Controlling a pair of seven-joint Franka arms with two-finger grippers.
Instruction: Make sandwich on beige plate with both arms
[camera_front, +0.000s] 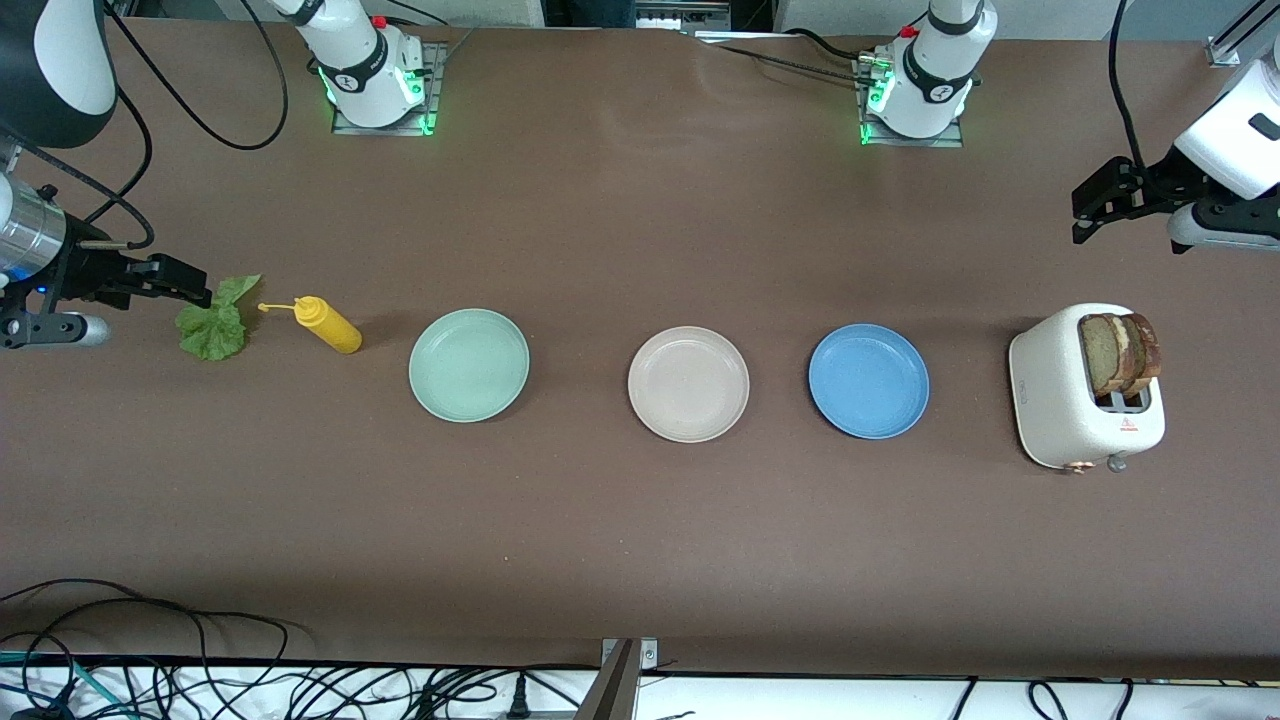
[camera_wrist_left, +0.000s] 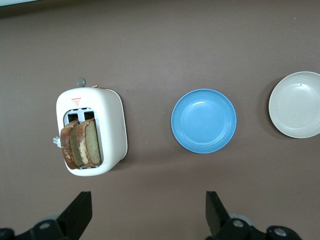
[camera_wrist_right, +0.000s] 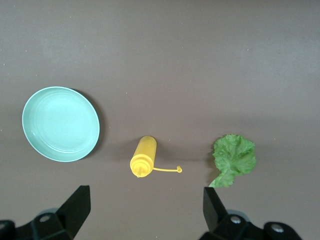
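The beige plate (camera_front: 688, 384) lies empty mid-table; it also shows in the left wrist view (camera_wrist_left: 297, 105). Two tan bread slices (camera_front: 1120, 352) stand upright in a white toaster (camera_front: 1060, 400) toward the left arm's end, and the slices (camera_wrist_left: 81, 144) show in the left wrist view too. A ruffled green lettuce leaf (camera_front: 215, 325) lies flat toward the right arm's end, also in the right wrist view (camera_wrist_right: 235, 156). My left gripper (camera_front: 1085, 215) is open and empty, up in the air beside the toaster (camera_wrist_left: 148, 212). My right gripper (camera_front: 195, 285) is open and empty, above the table by the lettuce (camera_wrist_right: 146, 210).
A yellow squeeze bottle (camera_front: 328, 324) lies on its side between the lettuce and a mint-green plate (camera_front: 468, 364). A blue plate (camera_front: 868, 380) lies between the beige plate and the toaster. Cables hang along the table's near edge.
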